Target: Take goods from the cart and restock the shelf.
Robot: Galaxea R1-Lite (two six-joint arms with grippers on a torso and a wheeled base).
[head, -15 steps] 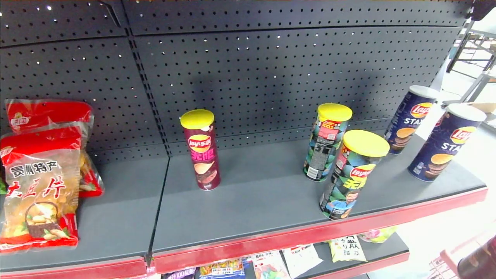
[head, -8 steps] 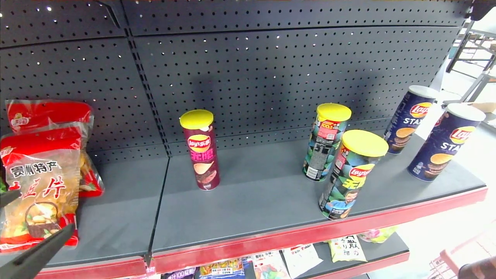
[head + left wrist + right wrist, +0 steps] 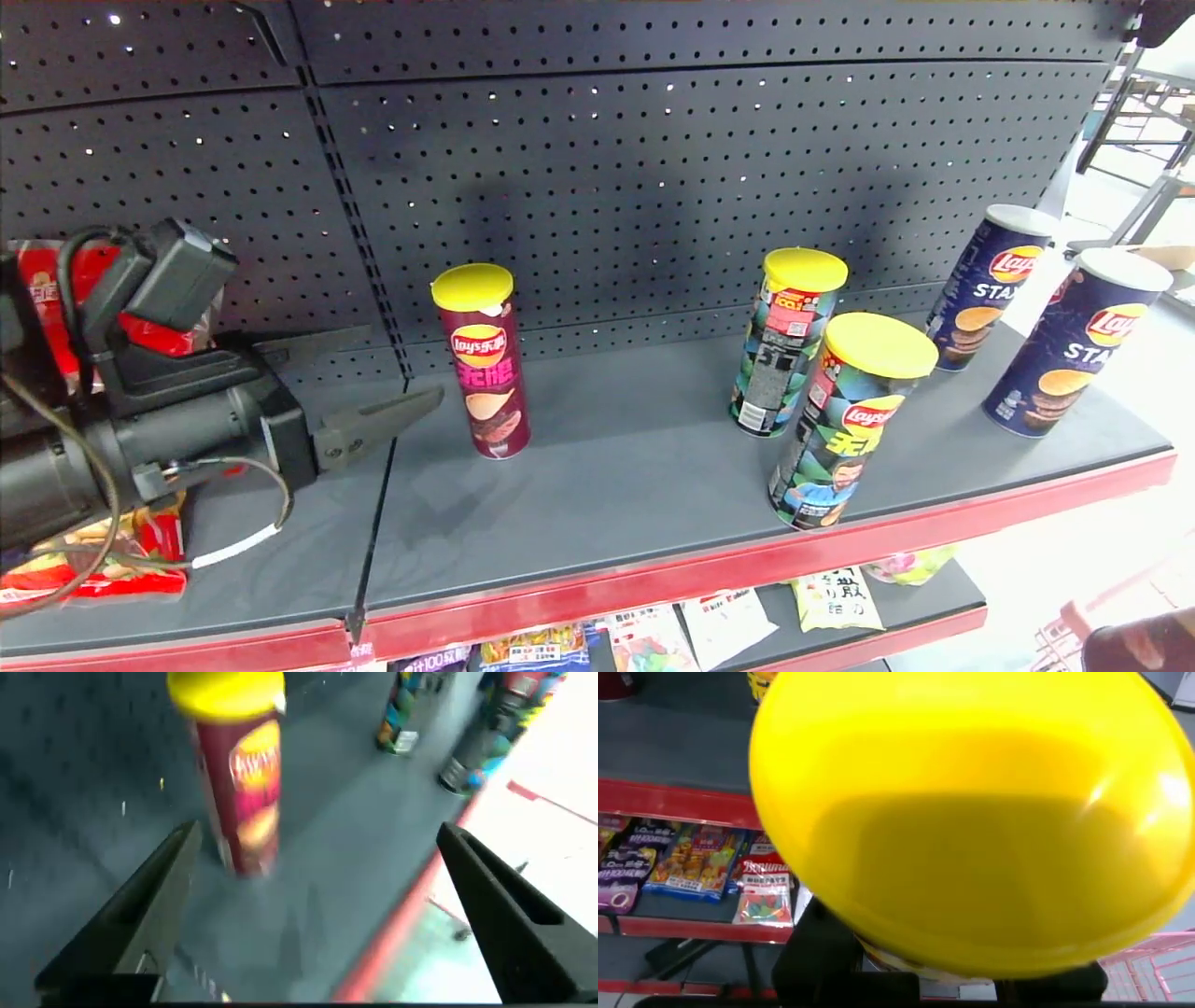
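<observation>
On the shelf (image 3: 635,467), a lone can (image 3: 484,364) stands left of four more cans (image 3: 854,420); snack bags (image 3: 93,581) sit far left.

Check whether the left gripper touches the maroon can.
Apart. In the head view, a strip of shelf shows between the left gripper and the maroon can.

The head view looks forward and down at the shelf (image 3: 653,467) from its near side. The left wrist view, low and close, faces right along it toward the maroon can (image 3: 245,784) (both views share this can). The right wrist view sits right up against a yellow-lidded can (image 3: 971,812), facing nearly sideways.
</observation>
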